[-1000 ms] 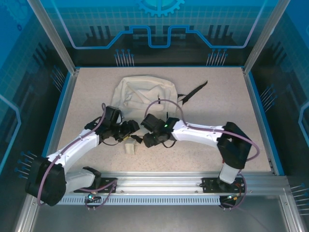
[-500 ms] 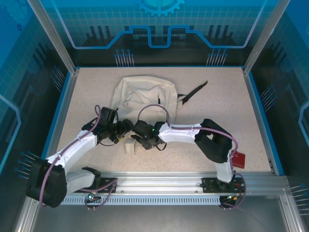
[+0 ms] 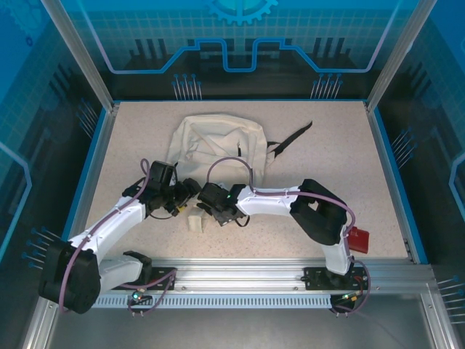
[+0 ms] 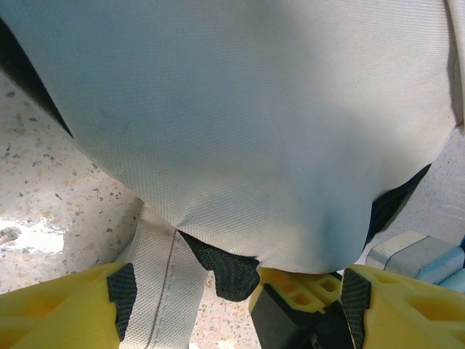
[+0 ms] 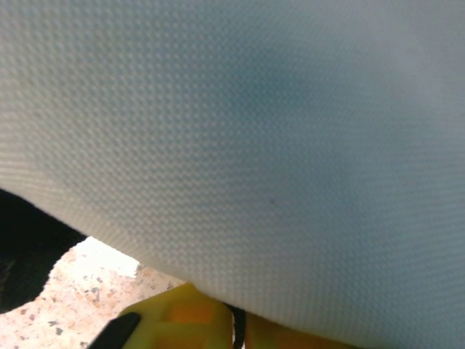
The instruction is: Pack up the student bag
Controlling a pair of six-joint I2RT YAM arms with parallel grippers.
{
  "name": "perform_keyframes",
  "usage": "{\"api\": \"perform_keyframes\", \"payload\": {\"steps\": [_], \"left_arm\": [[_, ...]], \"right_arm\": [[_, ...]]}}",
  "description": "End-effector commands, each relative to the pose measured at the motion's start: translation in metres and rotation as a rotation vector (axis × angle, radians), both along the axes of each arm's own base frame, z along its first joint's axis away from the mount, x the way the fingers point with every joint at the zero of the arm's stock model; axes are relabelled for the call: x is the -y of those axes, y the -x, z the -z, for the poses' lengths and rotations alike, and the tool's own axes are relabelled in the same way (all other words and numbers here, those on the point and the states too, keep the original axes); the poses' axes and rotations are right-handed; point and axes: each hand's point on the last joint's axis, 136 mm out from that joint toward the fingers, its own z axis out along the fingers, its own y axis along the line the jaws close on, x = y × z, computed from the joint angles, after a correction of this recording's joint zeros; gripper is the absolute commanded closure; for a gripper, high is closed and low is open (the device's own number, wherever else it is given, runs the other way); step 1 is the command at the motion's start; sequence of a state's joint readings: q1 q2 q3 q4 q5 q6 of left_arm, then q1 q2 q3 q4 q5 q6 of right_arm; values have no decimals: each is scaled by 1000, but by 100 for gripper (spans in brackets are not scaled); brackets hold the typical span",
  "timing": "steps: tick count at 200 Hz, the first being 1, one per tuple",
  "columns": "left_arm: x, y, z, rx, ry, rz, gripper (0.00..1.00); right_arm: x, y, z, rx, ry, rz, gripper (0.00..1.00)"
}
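One student bag (image 3: 216, 142) lies on the speckled table (image 3: 320, 160), in the far-left part of the middle. It is flat, cream-coloured and the largest thing there. One black strap (image 3: 292, 136) trails from its right side toward the far right.

Two grippers meet at the bag's near edge. The left gripper (image 3: 192, 193) reaches in from the near left, and the right gripper (image 3: 206, 206) comes from the right, its arm folded back across the table. The two are close together, almost touching.

One cream webbing band lies on the table just near of both grippers, joined to the bag. One red object (image 3: 359, 239) lies at the near right, beside the right arm's base.

In the left wrist view the bag's fabric hangs just above and beyond the yellow fingers (image 4: 62, 305). These stand wide apart and are not clamped on anything. One cream webbing band (image 4: 161, 287) and a patch of black mesh (image 4: 221, 270) drop from the bag's edge into the gap between them.

In the right wrist view the cream cloth presses right up against the camera. Two yellow fingertips poke out beneath it. It cannot be told whether that gripper is clenched on the fabric or free.
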State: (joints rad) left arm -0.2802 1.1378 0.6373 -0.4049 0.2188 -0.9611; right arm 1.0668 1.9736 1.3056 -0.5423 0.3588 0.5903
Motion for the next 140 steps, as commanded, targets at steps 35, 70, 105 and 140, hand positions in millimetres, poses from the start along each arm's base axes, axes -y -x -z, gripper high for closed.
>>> {"api": "perform_keyframes", "payload": {"steps": [35, 70, 105, 140], "left_arm": [[9, 2, 10, -35, 114, -60, 26], [13, -7, 18, -34, 144, -85, 28], [11, -23, 20, -10, 145, -136, 34], [5, -33, 23, 10, 127, -188, 56]], "right_arm": [[-13, -1, -37, 54, -113, -33, 100], [-23, 6, -62, 11, -249, -63, 100], [-21, 6, -73, -8, -254, -61, 100], [-6, 3, -82, -4, -170, -29, 100]]}}
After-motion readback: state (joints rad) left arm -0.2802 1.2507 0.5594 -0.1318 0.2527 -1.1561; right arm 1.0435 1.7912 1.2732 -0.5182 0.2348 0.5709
